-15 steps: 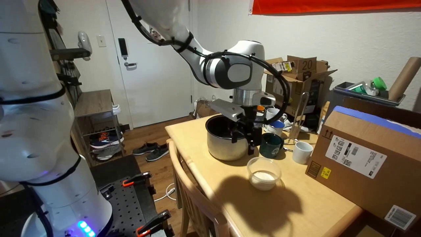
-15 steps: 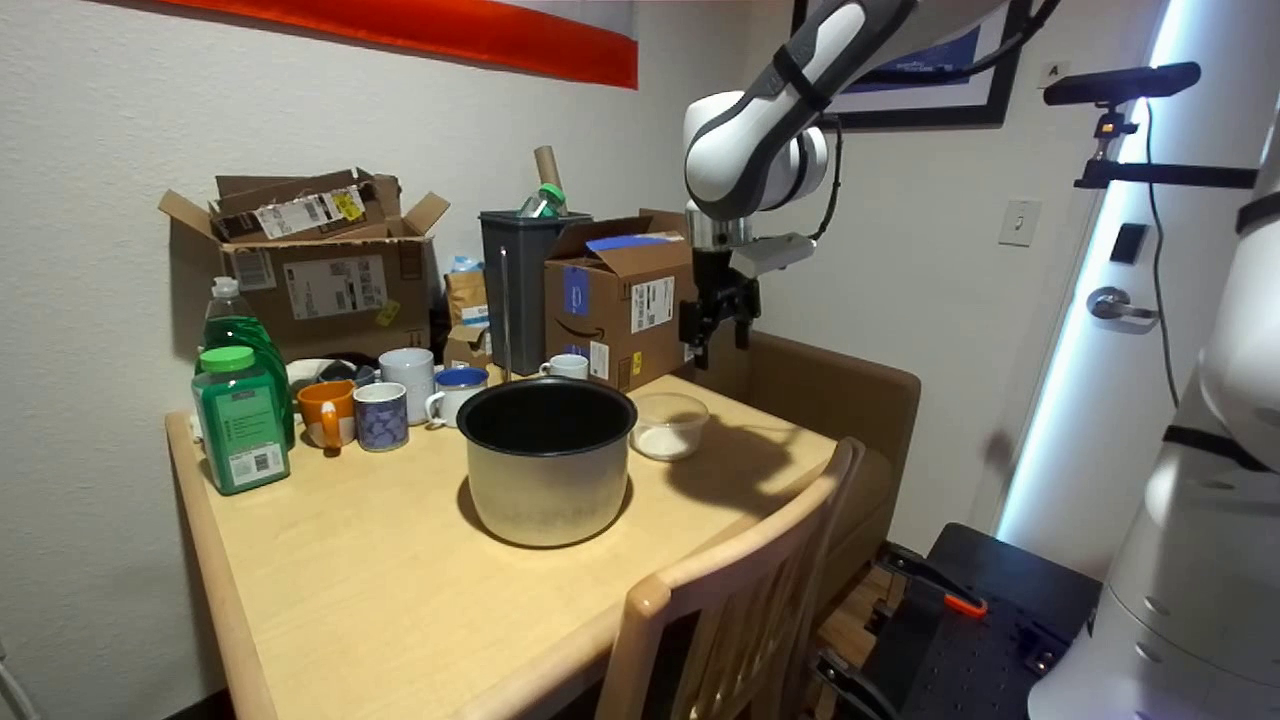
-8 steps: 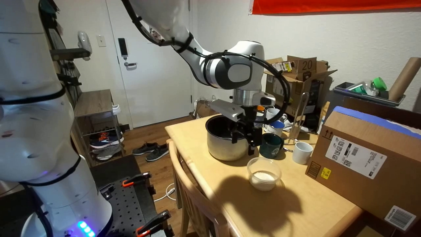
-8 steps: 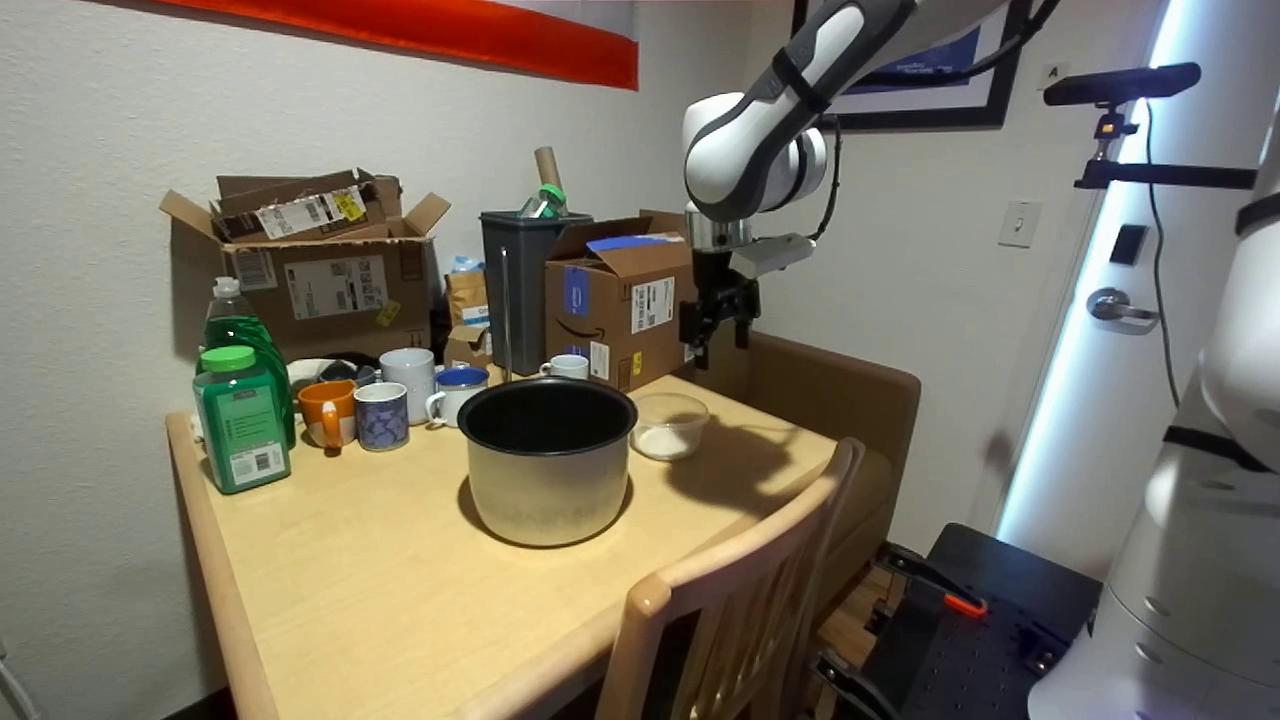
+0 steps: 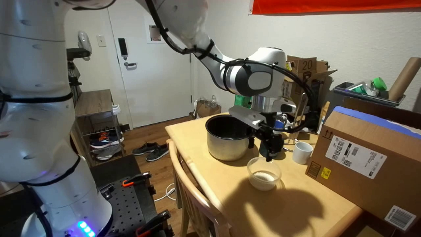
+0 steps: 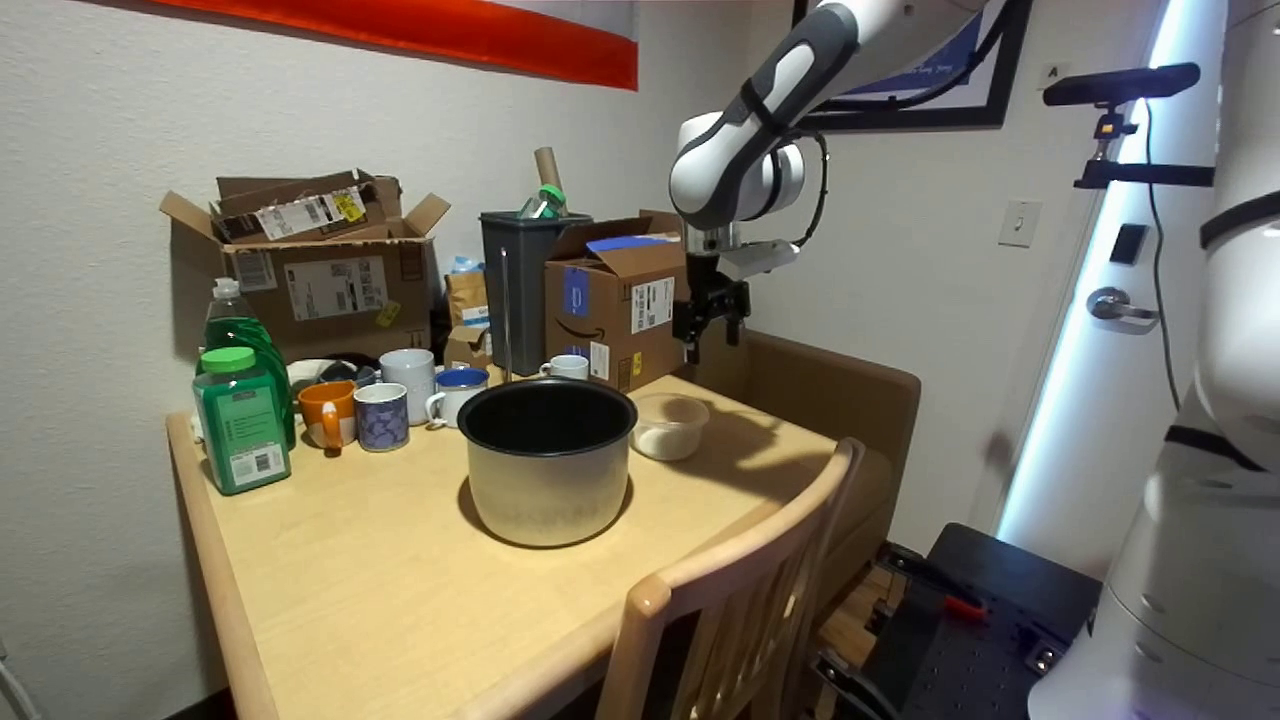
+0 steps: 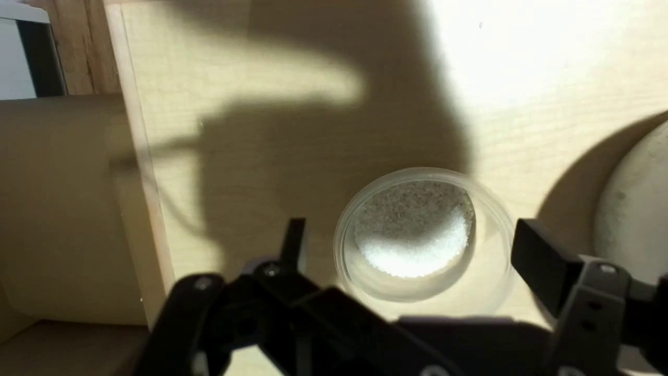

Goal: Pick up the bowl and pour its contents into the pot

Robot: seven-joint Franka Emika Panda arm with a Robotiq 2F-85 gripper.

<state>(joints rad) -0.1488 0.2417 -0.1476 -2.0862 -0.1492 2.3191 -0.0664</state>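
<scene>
Wrist view cuts off pot [image 7: 637,209] at right, gripper [image 7: 409,241] at bottom; dark mug [image 5: 262,150] is part-hidden right of centre in an exterior view.

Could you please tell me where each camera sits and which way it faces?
In an exterior view: raised, looking down past the bowl toward the door; base at left, arm and tool showing.
In an exterior view: raised, looking past the pot toward the brown seat; base at right, arm and tool showing.
Wrist view: on the arm, looking down at the bowl; the tool's fingers show, spread apart.
Both exterior views share pot, bowl, arm and tool.
</scene>
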